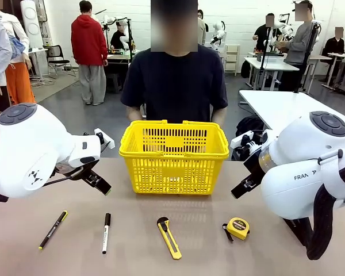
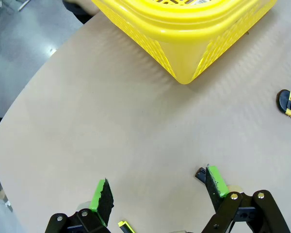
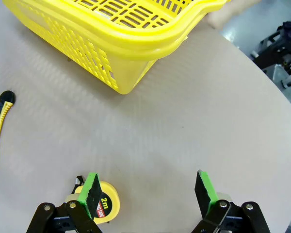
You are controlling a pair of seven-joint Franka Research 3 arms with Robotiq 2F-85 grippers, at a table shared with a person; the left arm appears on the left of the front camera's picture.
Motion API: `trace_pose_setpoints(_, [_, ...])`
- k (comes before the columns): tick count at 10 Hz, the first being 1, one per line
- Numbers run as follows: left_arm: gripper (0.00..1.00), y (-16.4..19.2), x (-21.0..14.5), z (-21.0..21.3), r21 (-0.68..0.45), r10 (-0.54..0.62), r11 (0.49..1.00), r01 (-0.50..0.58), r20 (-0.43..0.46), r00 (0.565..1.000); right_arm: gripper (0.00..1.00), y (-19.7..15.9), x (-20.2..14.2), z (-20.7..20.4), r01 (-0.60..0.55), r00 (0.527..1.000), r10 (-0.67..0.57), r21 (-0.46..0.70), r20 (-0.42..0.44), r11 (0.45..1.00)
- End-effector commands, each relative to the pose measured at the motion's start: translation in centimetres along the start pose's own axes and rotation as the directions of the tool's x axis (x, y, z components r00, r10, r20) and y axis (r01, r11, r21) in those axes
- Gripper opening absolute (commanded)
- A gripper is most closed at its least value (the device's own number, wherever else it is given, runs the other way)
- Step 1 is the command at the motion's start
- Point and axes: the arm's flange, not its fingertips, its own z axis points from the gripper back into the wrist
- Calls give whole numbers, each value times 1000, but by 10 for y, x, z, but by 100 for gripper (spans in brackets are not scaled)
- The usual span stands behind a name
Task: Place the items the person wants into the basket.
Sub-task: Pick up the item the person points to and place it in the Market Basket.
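The yellow basket (image 1: 173,158) stands mid-table in front of the person (image 1: 175,80). Along the near edge lie a white marker (image 1: 106,232), a yellow-and-black utility knife (image 1: 169,237) and a round tape measure (image 1: 238,227). My left gripper (image 1: 96,179) hovers open left of the basket; in its wrist view the left gripper (image 2: 160,189) hangs over bare table, the marker's black cap (image 2: 201,174) just behind one finger. My right gripper (image 1: 244,185) is open right of the basket. The right wrist view has the right gripper (image 3: 149,189) above the table with the tape measure (image 3: 106,204) beside one finger.
A thin black pen with a yellow tip (image 1: 53,229) lies at the far left of the row. The person's hand (image 3: 225,14) rests at the table's far edge beside the basket. Bare tabletop lies between the basket and the row of tools.
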Motion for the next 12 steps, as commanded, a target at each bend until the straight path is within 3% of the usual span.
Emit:
trace_pose_setpoints(1, [100, 0, 0, 0, 0, 0, 1000, 0, 0, 1000, 100, 0, 0, 0, 0, 1000, 0, 0, 0, 1000])
trace_pose_setpoints(9, [100, 0, 0, 0, 0, 0, 1000, 0, 0, 1000, 100, 0, 0, 0, 0, 1000, 0, 0, 0, 1000])
trace_pose_setpoints(10, [100, 2, 9, 32, 39, -55, 998, 54, 48, 997, 100, 1, 10, 40, -29, 997, 33, -51, 74, 998])
trace_pose_setpoints(11, [100, 1, 21, 79, 77, -133, 989, 126, 102, 986, 100, 0, 19, 89, -1, 996, 11, -120, 86, 993])
trace_pose_setpoints(12, [100, -6, 37, 137, 108, -203, 975, 193, 95, 974, 100, 0, 28, 145, -7, 996, 21, -168, 86, 986])
